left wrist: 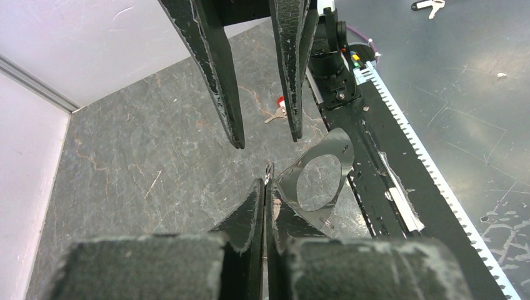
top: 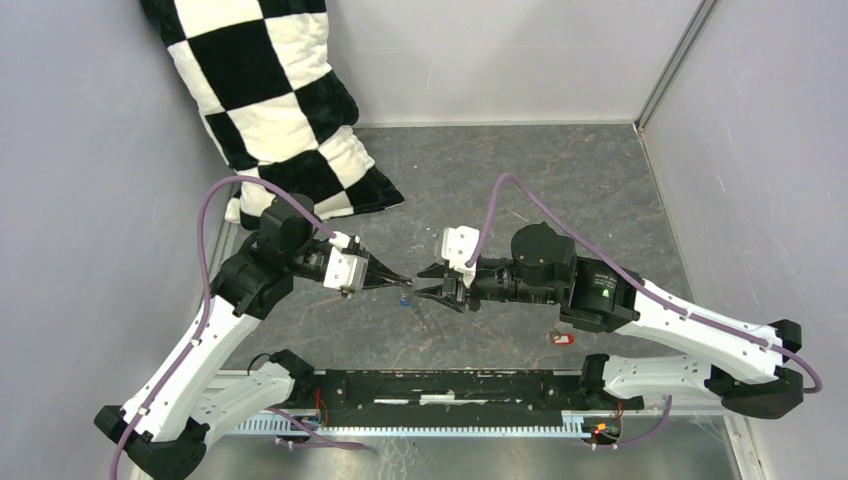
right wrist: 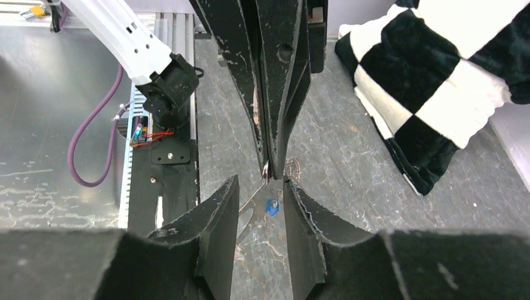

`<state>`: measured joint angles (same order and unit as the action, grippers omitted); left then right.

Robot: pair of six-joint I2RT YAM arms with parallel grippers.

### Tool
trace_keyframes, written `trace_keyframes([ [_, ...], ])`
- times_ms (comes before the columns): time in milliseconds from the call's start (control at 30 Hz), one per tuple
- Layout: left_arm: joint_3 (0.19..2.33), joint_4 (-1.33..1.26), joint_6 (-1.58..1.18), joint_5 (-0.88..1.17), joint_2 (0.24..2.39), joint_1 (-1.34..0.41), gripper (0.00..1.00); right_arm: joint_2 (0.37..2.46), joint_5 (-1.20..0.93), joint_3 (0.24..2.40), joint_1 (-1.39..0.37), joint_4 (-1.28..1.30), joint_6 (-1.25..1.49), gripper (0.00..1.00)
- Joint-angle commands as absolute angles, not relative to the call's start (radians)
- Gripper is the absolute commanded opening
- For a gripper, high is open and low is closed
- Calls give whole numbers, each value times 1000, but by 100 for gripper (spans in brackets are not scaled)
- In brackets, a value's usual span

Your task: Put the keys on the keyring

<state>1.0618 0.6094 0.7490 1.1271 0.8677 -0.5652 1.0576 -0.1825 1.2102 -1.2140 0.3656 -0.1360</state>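
Top view is taken from high behind the near edge of the desk [top: 600,180], looking down over all of it. Each wrist view is taken close along its own jaws, facing the opposing arm's jaws. The mid-desk spot where the jaws meet is shared by all three views.

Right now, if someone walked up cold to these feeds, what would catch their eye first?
The black-and-white checkered pillow at the back left grabs attention first. Mid-table, tip to tip, the left tool is shut on the keyring and the right tool stands open facing it, the blue key dangling just below. The red key lies alone beside the right arm.
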Motion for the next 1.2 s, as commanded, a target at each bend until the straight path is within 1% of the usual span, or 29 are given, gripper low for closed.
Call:
trace_keyframes([
  [0, 1069, 570, 730, 1138, 857, -566, 2, 1059, -178, 1211, -1218, 292, -123, 38],
  [200, 1070, 569, 730, 1135, 852, -566, 2, 1087, -193, 1213, -1219, 295, -118, 37],
  [367, 1069, 569, 732, 1135, 850, -567, 2, 1089, -191, 1207, -1219, 296, -111, 35],
  [433, 1071, 570, 730, 1137, 851, -566, 2, 1093, -188, 1207, -1218, 295, -109, 32],
  [567, 1072, 570, 727, 1138, 848, -566, 2, 1103, -173, 1208, -1219, 302, -109, 22],
  [800, 1072, 569, 718, 1135, 840, -567, 2, 1126, -142, 1221, -1219, 327, -110, 19],
  [833, 1071, 570, 717, 1135, 839, -567, 2, 1125, -136, 1222, -1219, 325, -110, 16],
  [900, 1069, 569, 716, 1135, 838, -566, 2, 1116, -125, 1216, -1219, 312, -110, 4],
  [933, 1068, 569, 716, 1136, 836, -567, 2, 1108, -106, 1209, -1219, 300, -108, 1],
  [1000, 1068, 569, 710, 1134, 837, -566, 2, 1087, -63, 1184, -1218, 278, -103, 1],
  [1033, 1069, 569, 704, 1131, 839, -566, 6, 1072, -57, 1169, -1219, 259, -102, 1],
  [1067, 1070, 569, 693, 1128, 841, -566, 13, 1058, -45, 1149, -1218, 238, -99, 1],
  [1133, 1072, 570, 664, 1119, 838, -566, 34, 1027, -30, 1110, -1219, 193, -92, 1],
  [1167, 1072, 570, 646, 1115, 834, -566, 47, 1013, -23, 1089, -1219, 167, -85, 1],
])
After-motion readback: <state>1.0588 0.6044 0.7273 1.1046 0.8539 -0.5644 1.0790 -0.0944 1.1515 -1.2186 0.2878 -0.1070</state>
